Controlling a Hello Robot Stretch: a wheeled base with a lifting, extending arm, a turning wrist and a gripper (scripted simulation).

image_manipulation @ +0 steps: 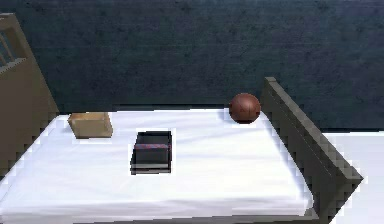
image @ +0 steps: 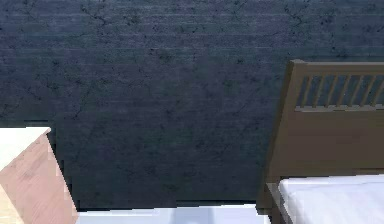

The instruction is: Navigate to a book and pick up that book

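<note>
A dark, flat book lies on the white bed, a little left of the mattress's middle in the arm side view. Its cover is near black with a faint purplish band across it.
A tan box sits on the bed at the back left, and a brown-red ball at the back right by the footboard. In the forward view, a wooden headboard and mattress corner stand at the right, a light wooden cabinet at the bottom left, a dark blue wall ahead.
</note>
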